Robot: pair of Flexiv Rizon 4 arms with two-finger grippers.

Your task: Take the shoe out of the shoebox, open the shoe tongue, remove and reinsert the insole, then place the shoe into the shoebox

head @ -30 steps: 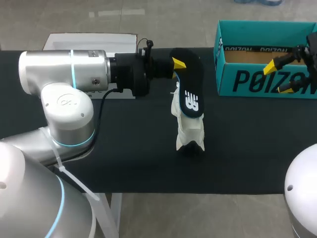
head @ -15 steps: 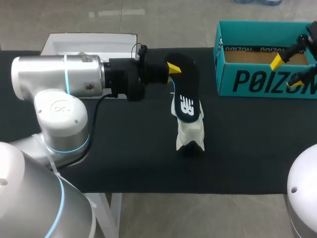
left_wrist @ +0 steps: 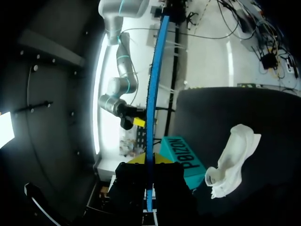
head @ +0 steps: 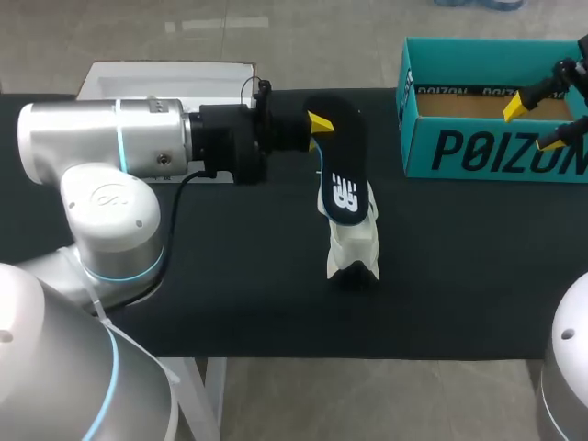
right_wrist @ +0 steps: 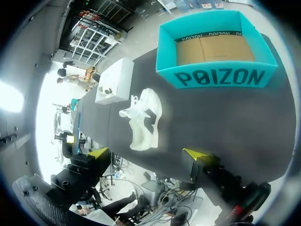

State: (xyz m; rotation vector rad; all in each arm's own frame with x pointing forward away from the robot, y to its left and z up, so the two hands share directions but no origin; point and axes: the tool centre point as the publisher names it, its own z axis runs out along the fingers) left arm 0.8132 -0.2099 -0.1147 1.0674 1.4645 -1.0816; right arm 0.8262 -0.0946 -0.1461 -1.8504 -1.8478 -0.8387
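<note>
Slightly leftward: left pincer (left_wrist: 146, 162) clamped on one insole (head: 344, 175); right pincer (head: 537, 122) apart; one shoe (head: 354, 243).

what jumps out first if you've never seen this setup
The black insole catches the eye, pinched in the left gripper and held in the air by the white shoe lying mid-table. Next, the bright teal shoebox at the far right, open and empty, with the right gripper open near it.

Black cloth-covered bench (head: 230, 303), matte dark top, white rectangular box (head: 165, 78) at its far left edge (only partly visible from above), in the right wrist view the same box (right_wrist: 115, 80) near the bench's corner.
</note>
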